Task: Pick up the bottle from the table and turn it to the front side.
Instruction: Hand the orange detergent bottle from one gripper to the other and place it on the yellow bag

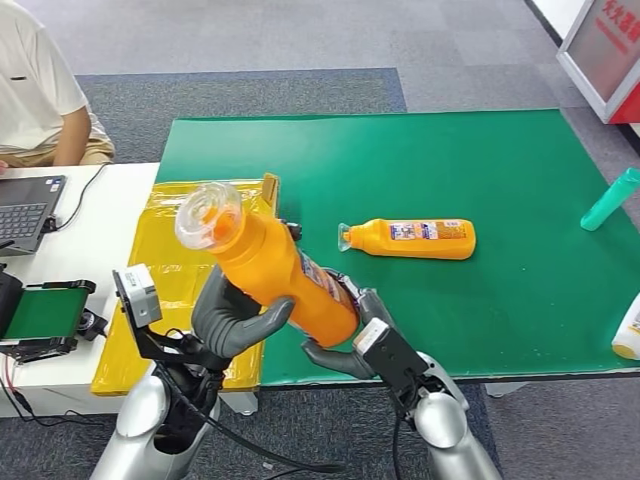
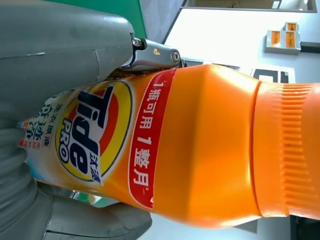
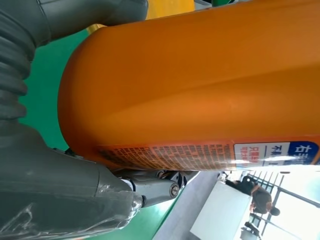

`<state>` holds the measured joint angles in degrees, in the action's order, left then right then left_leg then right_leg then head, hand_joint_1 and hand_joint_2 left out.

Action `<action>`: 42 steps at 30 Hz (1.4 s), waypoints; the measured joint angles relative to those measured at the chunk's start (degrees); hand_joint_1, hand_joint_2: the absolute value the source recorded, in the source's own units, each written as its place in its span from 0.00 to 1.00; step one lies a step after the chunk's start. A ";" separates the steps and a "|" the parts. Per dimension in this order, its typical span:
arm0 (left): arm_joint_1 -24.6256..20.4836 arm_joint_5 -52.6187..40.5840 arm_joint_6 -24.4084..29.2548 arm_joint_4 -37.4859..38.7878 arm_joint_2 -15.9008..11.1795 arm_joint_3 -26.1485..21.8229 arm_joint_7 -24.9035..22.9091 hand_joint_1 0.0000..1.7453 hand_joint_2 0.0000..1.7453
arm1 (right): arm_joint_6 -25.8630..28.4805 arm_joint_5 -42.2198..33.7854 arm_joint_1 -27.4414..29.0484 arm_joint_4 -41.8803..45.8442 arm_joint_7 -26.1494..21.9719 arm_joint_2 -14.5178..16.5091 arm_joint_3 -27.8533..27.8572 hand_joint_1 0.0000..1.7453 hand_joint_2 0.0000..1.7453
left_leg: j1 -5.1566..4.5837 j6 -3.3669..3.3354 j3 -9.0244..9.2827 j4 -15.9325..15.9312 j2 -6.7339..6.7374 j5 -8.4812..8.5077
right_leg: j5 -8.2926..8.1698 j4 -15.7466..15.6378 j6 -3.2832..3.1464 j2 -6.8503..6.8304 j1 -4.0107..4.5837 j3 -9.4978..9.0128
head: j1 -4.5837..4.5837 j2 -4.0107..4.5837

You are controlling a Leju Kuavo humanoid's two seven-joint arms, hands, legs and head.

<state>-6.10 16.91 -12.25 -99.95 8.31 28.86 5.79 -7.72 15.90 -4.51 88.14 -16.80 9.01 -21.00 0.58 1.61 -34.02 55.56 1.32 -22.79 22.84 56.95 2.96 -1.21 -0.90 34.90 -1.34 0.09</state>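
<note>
Bottle [image 1: 275, 270]: orange plastic detergent container, held aloft above the near edge of the green counter [image 1: 468, 170], clear of its surface. Pose: tilted, neck end raised toward the left, base lower toward the right. Cap: clear, dome-shaped, fitted over a ribbed orange collar. Front label, seen in the left wrist view, carries a yellow-and-orange roundel with dark blue "Tide PRO" lettering and a red band of white characters. The right wrist view shows a fine-print panel near the rounded base. Support: left robot hand [image 1: 230, 318] grips the mid-body from beneath; right robot hand [image 1: 355, 340] holds the base end.
</note>
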 joint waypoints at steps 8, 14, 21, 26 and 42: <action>-0.01 0.30 0.52 0.00 0.00 0.08 -0.13 1.00 1.00 | 0.38 -0.68 0.97 1.20 0.08 0.00 0.18 1.00 1.00 | 0.00 0.00 -0.01 0.00 0.00 0.00 | 0.00 0.00 0.00 0.00 0.00 0.00 | -0.01 0.01; 0.08 -7.55 5.44 -0.05 0.56 0.23 1.98 1.00 1.00 | 0.39 -1.11 2.00 3.65 1.97 0.00 1.51 0.75 1.00 | 0.00 -0.01 -0.03 0.00 0.00 -0.01 | 0.00 0.00 0.01 0.00 0.00 0.00 | -0.01 0.00; 0.62 -12.61 8.87 -0.07 1.12 -0.02 2.98 1.00 1.00 | 1.09 -1.11 2.48 4.94 2.96 0.00 2.64 0.00 1.00 | 0.00 0.00 -0.03 0.00 0.00 -0.01 | 0.01 0.00 0.01 0.00 0.00 0.00 | -0.01 0.00; 2.28 -22.60 14.63 -0.79 1.55 -3.54 5.19 1.00 1.00 | 2.21 -0.97 4.17 8.10 3.67 0.01 4.55 0.00 1.00 | 0.00 0.00 -0.03 0.00 0.00 -0.01 | 0.02 0.00 0.01 -0.01 0.00 0.01 | -0.01 -0.01; 6.29 -45.58 18.55 -6.48 3.65 -20.24 6.27 1.00 1.00 | -0.33 1.89 11.38 24.29 4.35 0.81 11.60 0.00 1.00 | 0.00 0.00 -0.05 0.00 0.00 -0.03 | 0.05 0.00 -0.01 0.00 0.01 0.03 | 0.00 -0.01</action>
<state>0.19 -28.67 6.31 -106.43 11.96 8.63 12.06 -8.05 17.79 6.87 112.43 -12.45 9.81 -9.40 0.58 1.62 -34.07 55.56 1.32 -22.82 22.89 56.95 2.95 -1.21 -0.90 34.93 -1.34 0.09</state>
